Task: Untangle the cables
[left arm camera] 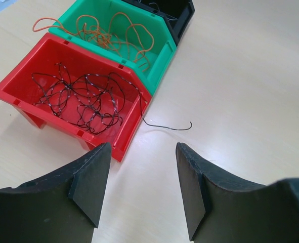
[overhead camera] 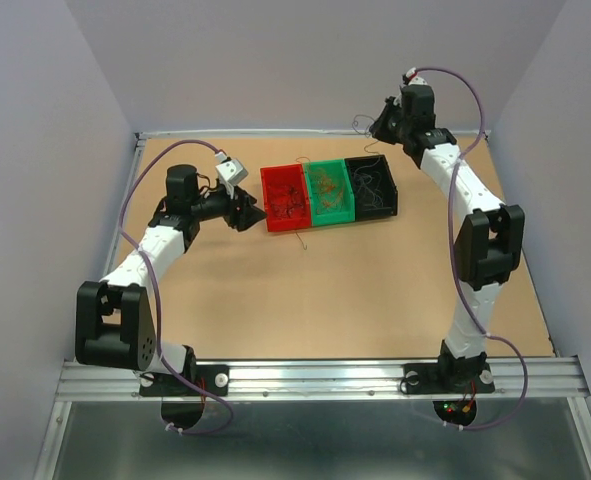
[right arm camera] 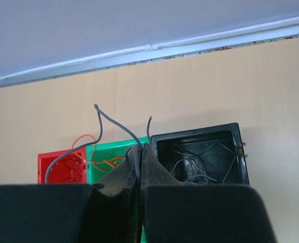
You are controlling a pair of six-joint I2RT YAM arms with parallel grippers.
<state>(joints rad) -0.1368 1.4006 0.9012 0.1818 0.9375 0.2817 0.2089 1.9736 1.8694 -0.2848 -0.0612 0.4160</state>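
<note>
Three bins stand in a row: a red bin [overhead camera: 283, 198] holding dark speckled wires [left arm camera: 81, 98], a green bin [overhead camera: 331, 193] holding orange wires [left arm camera: 114, 35], and a black bin [overhead camera: 371, 187] holding grey wires [right arm camera: 200, 162]. My left gripper [left arm camera: 141, 149] is open and empty, well above the table just left of the red bin [left arm camera: 17, 81]. One loose black wire [left arm camera: 169, 126] hangs out of that bin over the table. My right gripper [right arm camera: 140, 148] is shut on a thin grey wire [right arm camera: 101, 126], held high above the bins at the back [overhead camera: 375, 125]; part of the wire hangs down.
The wooden table [overhead camera: 375, 290] is walled by purple-grey panels on three sides, with a metal rail [overhead camera: 325, 375] at the near edge. The back wall edge [right arm camera: 149, 48] runs just behind the bins. The loose wire also shows in the top view [overhead camera: 300, 240].
</note>
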